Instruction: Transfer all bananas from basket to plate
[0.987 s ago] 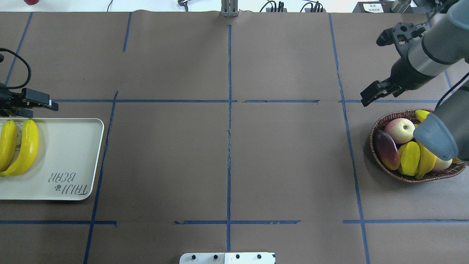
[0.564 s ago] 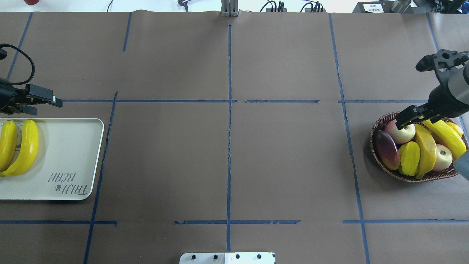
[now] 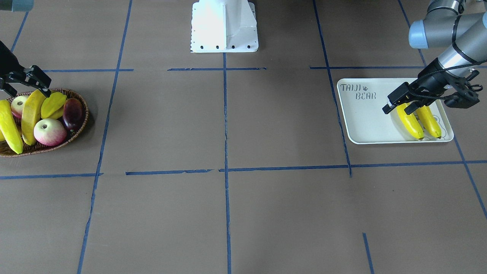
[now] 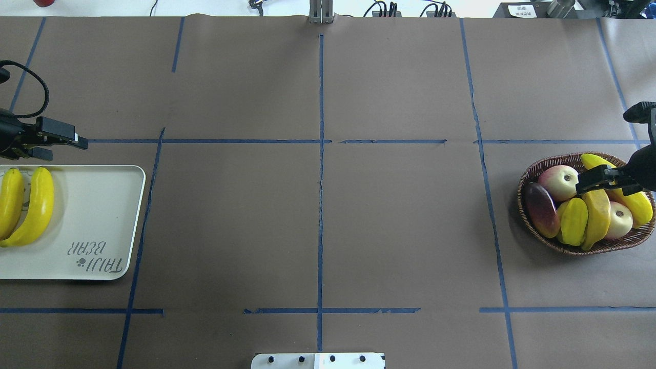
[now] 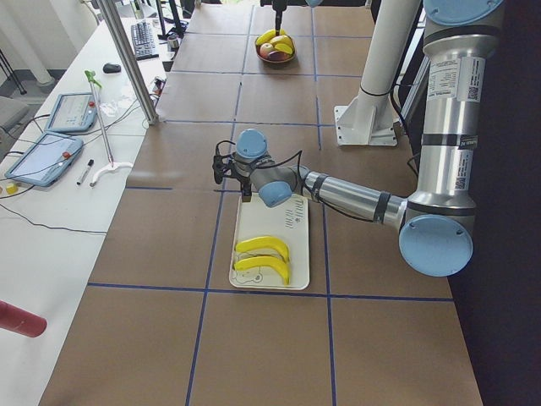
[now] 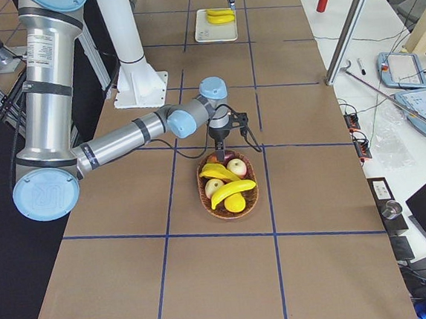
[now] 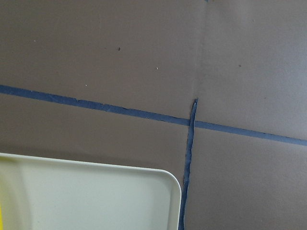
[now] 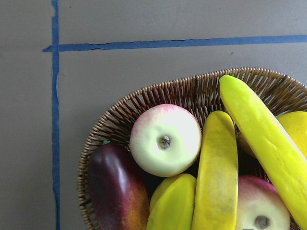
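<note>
**Two bananas plated, two in the basket**

Seen from overhead throughout. At the table's (image 4: 328, 230) 9 o'clock, the plate (image 4: 102, 215), with two bananas at its 9 o'clock end. A banana (image 4: 11, 202) at the very edge of the view and a banana (image 4: 36, 205) just beside it, lying crosswise and touching. Printed lettering (image 4: 97, 256) bare at the plate's 5 o'clock. Just off the plate's 12 o'clock rim, the left claw (image 4: 64, 147), spread wide, empty, touching neither banana.

At the table's 3 o'clock, the basket (image 4: 521, 205), with the other two. A banana (image 4: 597, 215) running from the middle toward 6 o'clock, and a banana (image 4: 635, 205) along the 3 o'clock side, slanting from 12 toward 4.

Packed around them:
- an apple (image 4: 559, 182) at 10 o'clock
- a second apple (image 4: 617, 220) wedged between the two bananas
- a dark red fruit (image 4: 540, 209) at 9 o'clock
- a star fruit (image 4: 574, 221) at 7 o'clock

Over the 12 o'clock ends of these bananas, the right claw (image 3: 26, 88), fingers parted, gripping nothing. Whether touching the fruit or just above it, cannot tell.
</note>
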